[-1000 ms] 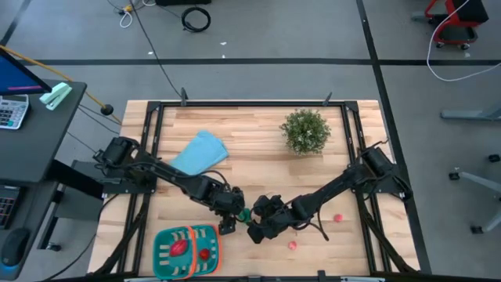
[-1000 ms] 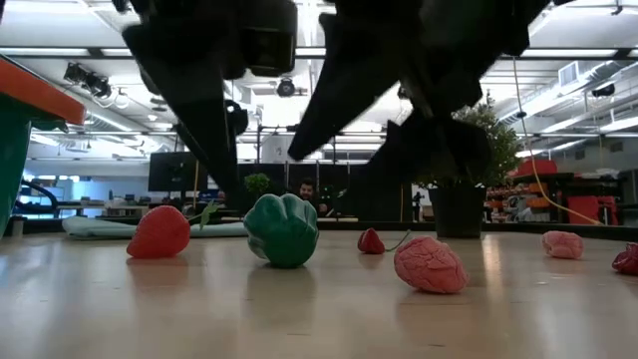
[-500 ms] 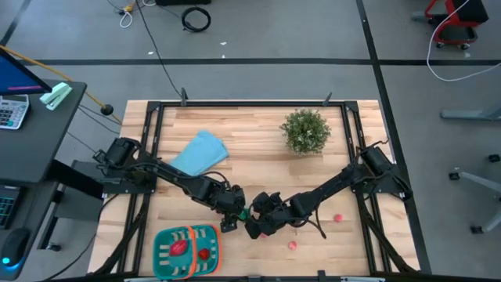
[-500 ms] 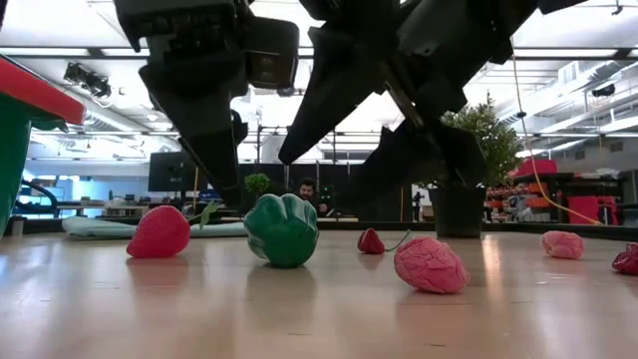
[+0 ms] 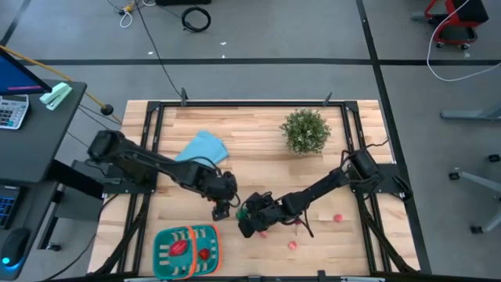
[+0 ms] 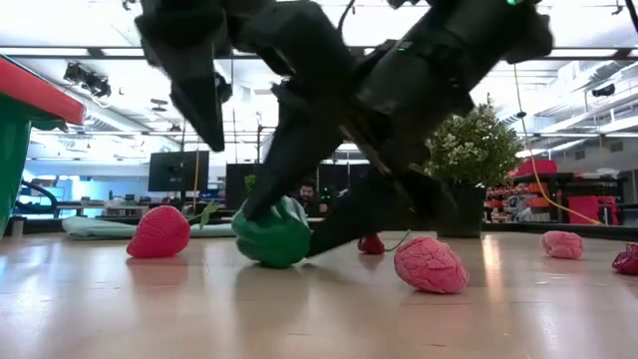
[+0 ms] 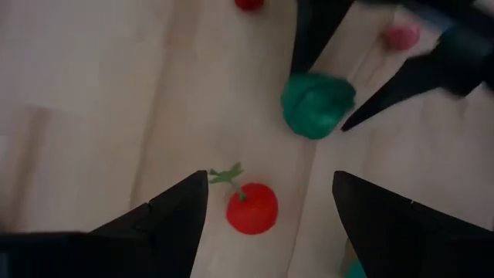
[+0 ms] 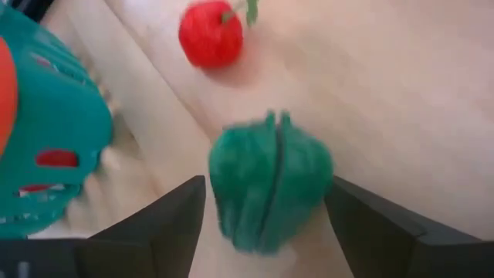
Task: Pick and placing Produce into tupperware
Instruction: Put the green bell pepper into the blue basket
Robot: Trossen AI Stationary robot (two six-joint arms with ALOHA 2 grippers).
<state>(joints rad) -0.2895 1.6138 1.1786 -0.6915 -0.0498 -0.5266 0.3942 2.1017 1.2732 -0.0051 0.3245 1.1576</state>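
Near the table's front centre, the right gripper (image 5: 245,223) has its two dark fingers spread wide, one on each side of the green pepper (image 8: 270,189). The fingers straddle it and have not closed; in the low view one finger rests on the pepper's top. The pepper (image 6: 271,233) sits on the wood with its lobed crease running top to bottom in the right wrist view; it is roundish, so no clear long axis can be told. The right arm reaches low and nearly flat across the table from its base at the right edge, stretching leftward.

Just left of it, the left gripper (image 5: 221,210) hangs above the table with its fingers also apart, pointing down over a red tomato (image 7: 252,207) whose green stem tilts away toward the far right. The left arm runs from its base at the left edge, angling rightward and toward the near side.

The tupperware (image 5: 188,249) lies at the near edge, left of both grippers, teal with an orange band and red produce inside. A pink berry (image 6: 430,264) lies on the wood right of the pepper in the low view, and another red piece (image 5: 339,218) sits farther right. A potted plant (image 5: 305,131) stands at the far right, and a blue cloth (image 5: 200,151) lies far left.
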